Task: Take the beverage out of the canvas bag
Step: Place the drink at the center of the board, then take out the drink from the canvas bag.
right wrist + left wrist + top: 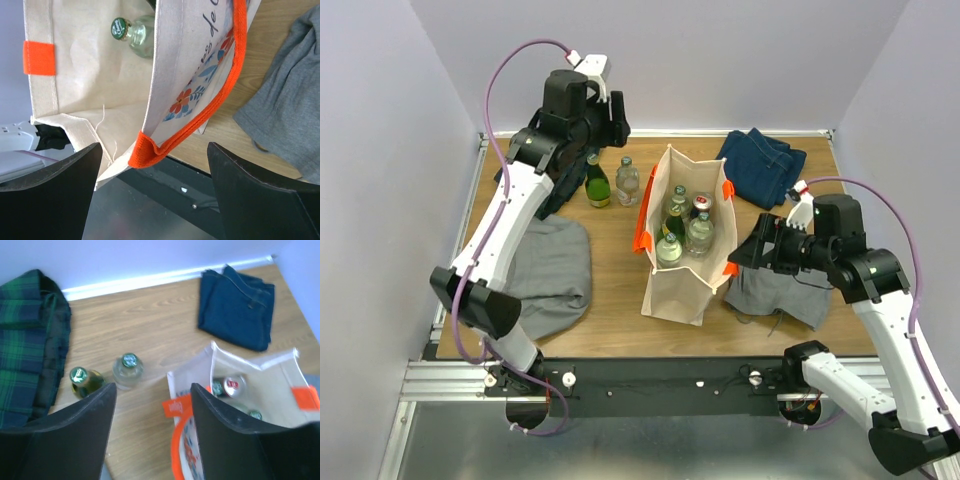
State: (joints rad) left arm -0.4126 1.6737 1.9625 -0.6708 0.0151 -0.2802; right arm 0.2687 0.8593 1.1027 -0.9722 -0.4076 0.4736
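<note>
The beige canvas bag (682,262) with orange handles stands upright mid-table, mouth open. Inside it are several bottles (668,248) and a red-topped can (701,203), also seen as a can (234,386) and a clear green-capped bottle (131,31). A green bottle (597,183) and a clear bottle (628,182) stand on the wood left of the bag. My left gripper (617,122) hovers above those two, open and empty (152,395). My right gripper (745,258) is open at the bag's right side; the bag's wall and orange handle (150,150) lie between its fingers, untouched.
A dark plaid cloth (25,340) lies at the back left and a grey cloth (555,270) at the front left. Folded blue jeans (760,165) sit at the back right. Another grey cloth (790,292) lies under my right arm. Walls close three sides.
</note>
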